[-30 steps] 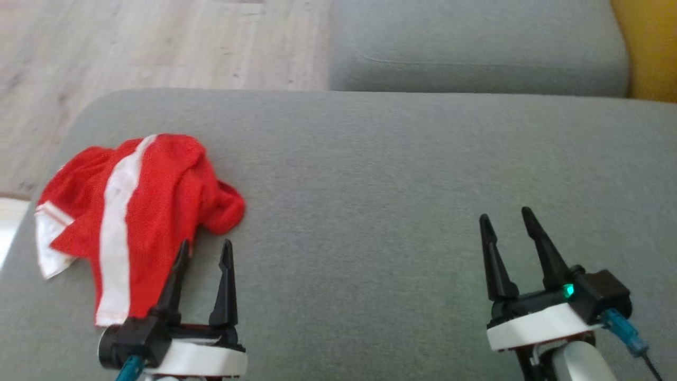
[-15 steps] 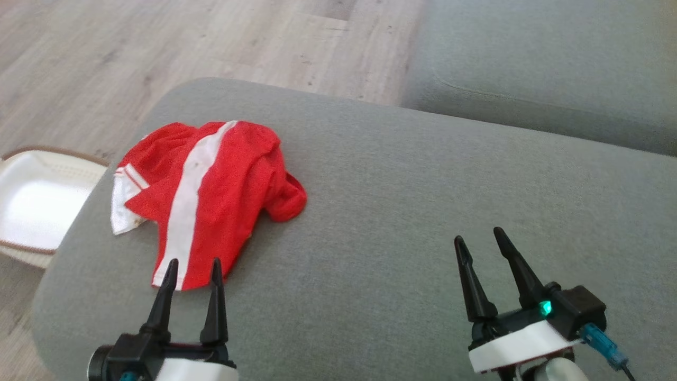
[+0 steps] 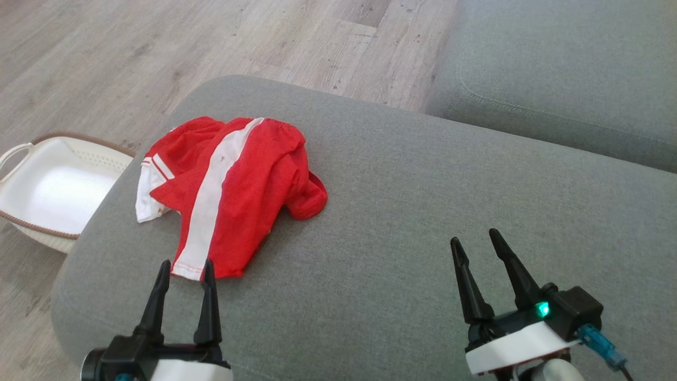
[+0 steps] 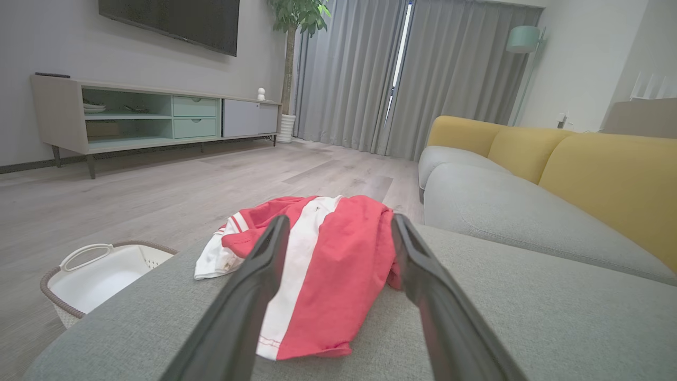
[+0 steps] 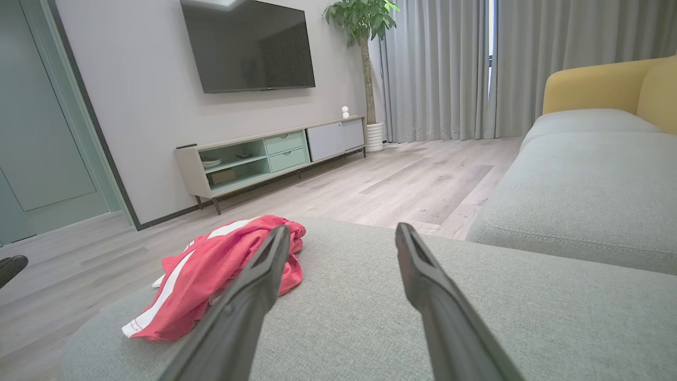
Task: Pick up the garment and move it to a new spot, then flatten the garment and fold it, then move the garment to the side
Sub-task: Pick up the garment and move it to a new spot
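The garment [image 3: 232,185] is a crumpled red piece with a white stripe, lying on the left part of the grey ottoman [image 3: 423,211]. It also shows in the left wrist view as the garment [image 4: 338,264] and in the right wrist view as the garment [image 5: 211,270]. My left gripper [image 3: 186,264] hovers open just before the garment's near hem, nothing between its fingers. My right gripper [image 3: 475,236] stands open over bare cushion, well to the right of the garment. In its own view the left gripper [image 4: 338,222] frames the cloth; the right gripper [image 5: 342,230] points past it.
A white laundry basket [image 3: 31,222] with a brown rim stands on the wooden floor left of the ottoman. A grey sofa seat [image 3: 571,69] lies beyond, with yellow back cushions [image 4: 597,169]. A TV cabinet [image 5: 264,159] and curtains stand far off.
The head camera has turned left and tilted, bringing the basket into view. Both grippers stay open; the left one now sits a little short of the hem rather than over it.
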`<state>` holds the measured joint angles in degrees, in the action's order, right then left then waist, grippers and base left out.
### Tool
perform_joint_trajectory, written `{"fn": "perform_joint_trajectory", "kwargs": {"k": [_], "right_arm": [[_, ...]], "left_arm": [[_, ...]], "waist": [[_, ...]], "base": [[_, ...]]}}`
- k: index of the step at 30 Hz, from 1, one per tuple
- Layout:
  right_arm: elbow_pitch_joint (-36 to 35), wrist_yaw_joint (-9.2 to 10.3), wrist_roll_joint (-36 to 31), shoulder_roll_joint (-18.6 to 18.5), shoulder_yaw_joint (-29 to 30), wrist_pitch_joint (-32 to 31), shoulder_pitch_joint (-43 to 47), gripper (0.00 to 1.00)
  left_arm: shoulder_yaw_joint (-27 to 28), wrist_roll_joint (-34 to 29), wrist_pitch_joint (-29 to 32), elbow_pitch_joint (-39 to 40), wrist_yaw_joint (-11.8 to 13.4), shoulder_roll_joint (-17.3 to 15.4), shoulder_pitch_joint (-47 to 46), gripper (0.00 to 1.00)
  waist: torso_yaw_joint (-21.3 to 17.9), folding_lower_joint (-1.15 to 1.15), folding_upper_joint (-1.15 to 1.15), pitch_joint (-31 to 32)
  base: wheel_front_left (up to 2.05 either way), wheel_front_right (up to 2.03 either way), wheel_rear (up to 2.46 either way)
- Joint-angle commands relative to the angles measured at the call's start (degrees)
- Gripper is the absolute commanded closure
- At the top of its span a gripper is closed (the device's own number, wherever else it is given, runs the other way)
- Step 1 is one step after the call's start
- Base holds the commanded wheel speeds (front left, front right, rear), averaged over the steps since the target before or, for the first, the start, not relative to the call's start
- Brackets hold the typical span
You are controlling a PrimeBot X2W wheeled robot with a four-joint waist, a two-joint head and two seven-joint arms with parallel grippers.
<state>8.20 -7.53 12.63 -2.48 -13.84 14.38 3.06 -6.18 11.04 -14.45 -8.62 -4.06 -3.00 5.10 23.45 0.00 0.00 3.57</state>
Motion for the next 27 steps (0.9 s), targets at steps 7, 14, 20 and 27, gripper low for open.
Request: {"fn": "perform_joint_trajectory", "kwargs": {"k": [7, 14, 20, 27], "right_arm": [[-2.2, 0.04, -0.6, -0.4, -0.3, 0.6, -2.1, 0.00], [-3.2, 0.04, -3.2, -0.4, 1.2, 0.6, -4.6, 0.00], [-5.9, 0.04, -5.9, -0.4, 3.7, 0.6, -7.4, 0.00], [-8.3, 0.04, -8.4, -0.4, 5.8, 0.6, -9.4, 0.00]], "left_arm": [[2.9, 0.2, -0.5, 2.8, 0.1, 0.1, -2.6, 0.00], [7.2, -1.3, -0.5, 2.3, -1.2, -0.6, -8.3, 0.00], [8.4, -2.4, -0.5, -5.5, -2.9, -6.6, -18.5, 0.00], [-1.5, 2.8, 9.3, -20.6, -3.4, -16.4, -35.4, 0.00]], "waist": [[-1.6, 0.00, 0.00, -2.8], [-4.3, 0.00, 0.00, -9.5], [-7.2, 0.00, 0.00, -16.1], [-9.7, 0.00, 0.00, -21.6]], "base": [[0.00, 0.00, 0.00], [0.00, 0.00, 0.00], [0.00, 0.00, 0.00], [0.00, 0.00, 0.00]]}}
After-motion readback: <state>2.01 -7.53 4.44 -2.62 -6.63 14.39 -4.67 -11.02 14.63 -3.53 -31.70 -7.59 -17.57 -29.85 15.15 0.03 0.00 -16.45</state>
